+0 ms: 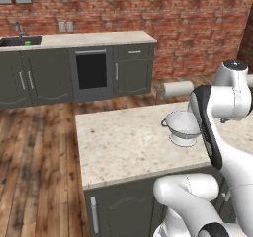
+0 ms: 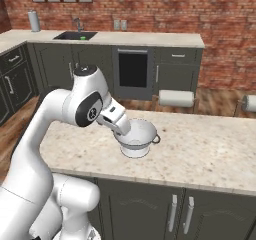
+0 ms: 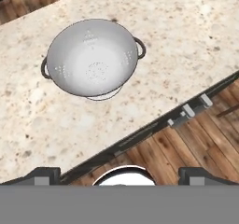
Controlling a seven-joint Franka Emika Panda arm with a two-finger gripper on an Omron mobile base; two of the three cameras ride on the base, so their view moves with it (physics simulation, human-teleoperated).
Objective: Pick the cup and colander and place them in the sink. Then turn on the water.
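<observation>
My end effector [image 3: 119,174] is hovering above the island worktop [image 1: 123,147] with its fingertips [image 3: 44,175] spread wide and nothing between them.

The colander [image 3: 92,57] is sitting upright on its ring foot on the worktop, well in from every edge; the stone around it is lying bare on all sides. In the hand view the colander is lying toward the upper left, clear of my fingertips, and the worktop's near edge is running diagonally below it, with wood floor [image 3: 200,143] beyond.

The left base view is showing the colander [image 1: 183,127] partly hidden behind my forearm, with a wide stretch of free worktop to its left. The right base view is showing my wrist just above the colander [image 2: 136,138]; whether they are touching I cannot tell from here. The padded white backs of stools are standing beyond the far edge.

The sink [image 2: 75,35] is sitting in the far wall counter [image 2: 150,39], well apart from the island, with open floor between. The cup [image 1: 27,43] is showing as a small green spot at the sink in the left base view; in the right base view it is a green dot [image 2: 82,37] in the basin. The faucet [image 2: 77,24] is standing behind the basin. A grey cylinder [image 2: 33,21] is standing on the counter left of the sink.
</observation>
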